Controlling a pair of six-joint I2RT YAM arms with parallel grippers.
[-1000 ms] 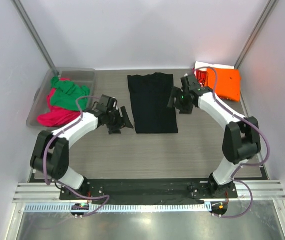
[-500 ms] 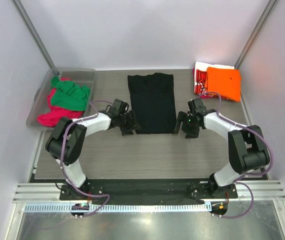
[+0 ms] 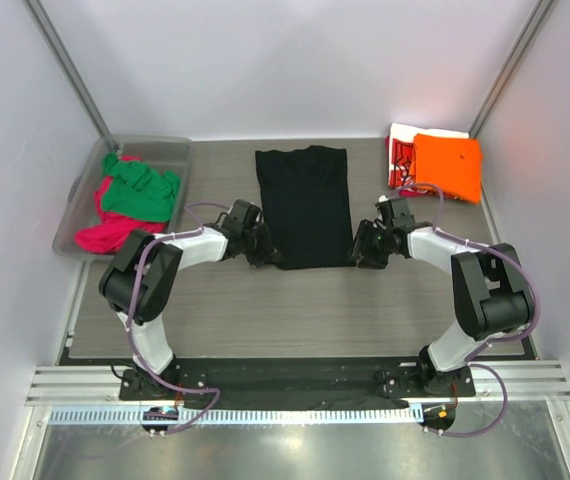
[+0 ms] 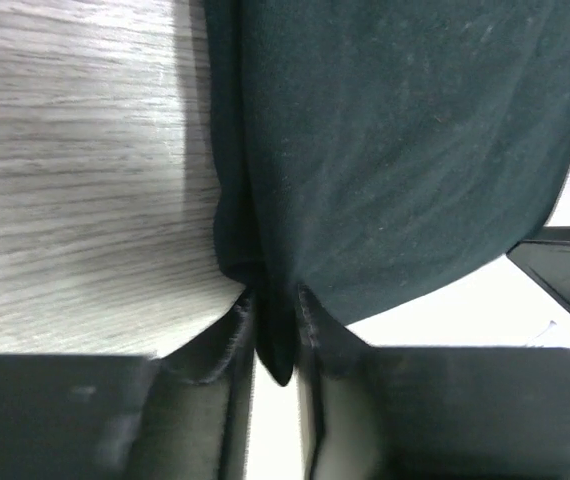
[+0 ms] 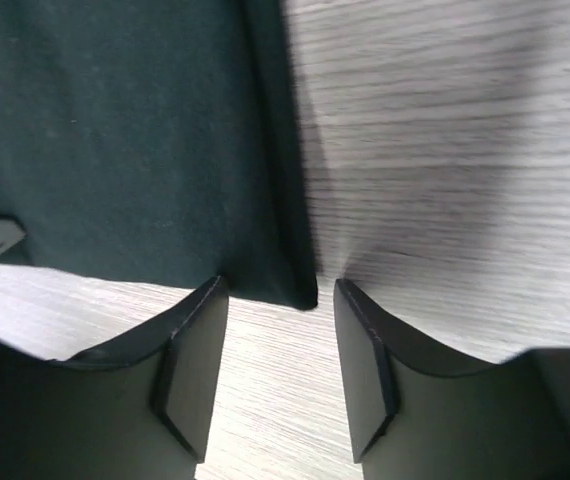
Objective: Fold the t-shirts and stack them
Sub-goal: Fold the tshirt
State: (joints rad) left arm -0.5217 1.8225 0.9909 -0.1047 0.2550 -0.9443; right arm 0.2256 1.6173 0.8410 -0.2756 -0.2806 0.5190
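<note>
A black t-shirt [image 3: 305, 205], folded into a long strip, lies flat at the middle of the table. My left gripper [image 3: 265, 252] is at its near left corner. In the left wrist view that gripper [image 4: 275, 295] is shut on a bunched tip of the black cloth [image 4: 395, 150]. My right gripper [image 3: 362, 250] is at the near right corner. In the right wrist view it [image 5: 275, 290] stands open, low over the table, its fingers [image 5: 190, 360] either side of the shirt's corner [image 5: 115, 130] without pinching it.
A clear plastic bin [image 3: 150, 142] at the back left holds a green tee [image 3: 140, 190] on a magenta one [image 3: 110, 232]. At the back right a folded orange tee [image 3: 448, 165] lies on a red-and-white printed one [image 3: 400, 160]. Grey walls close in on both sides.
Both grippers have come down to the black shirt's near corners. The left jaws have closed on the left corner. The right jaws have narrowed around the right corner.
</note>
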